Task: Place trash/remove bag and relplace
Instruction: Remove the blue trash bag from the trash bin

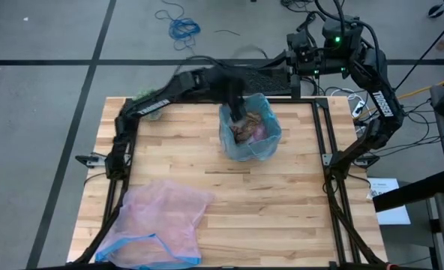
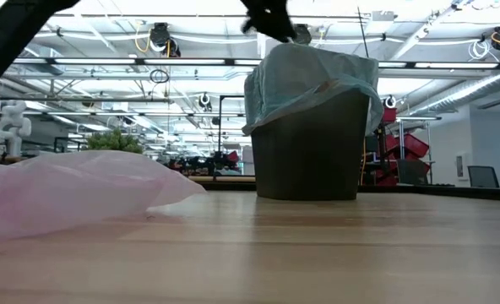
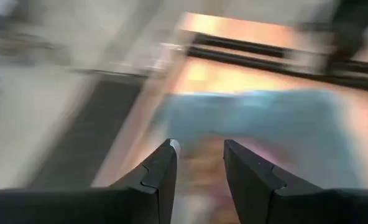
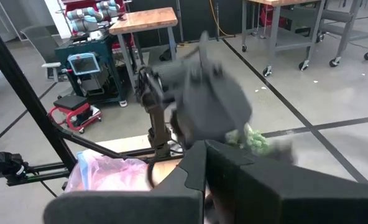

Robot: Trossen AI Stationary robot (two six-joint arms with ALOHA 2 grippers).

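I'm holding the left gripper (image 1: 239, 112), fingers slightly apart and empty, directly above the bag (image 1: 271, 144) lining the bin (image 2: 305, 160) at the table's far middle, trash (image 1: 250, 129) inside. The right gripper (image 4: 204, 163) is parked back right, close by.

Grey concrete floor (image 1: 49, 45) crossed by dark lines — a blue cable (image 1: 183, 28) lies there; bright ceiling lights (image 2: 106, 25) overhead.
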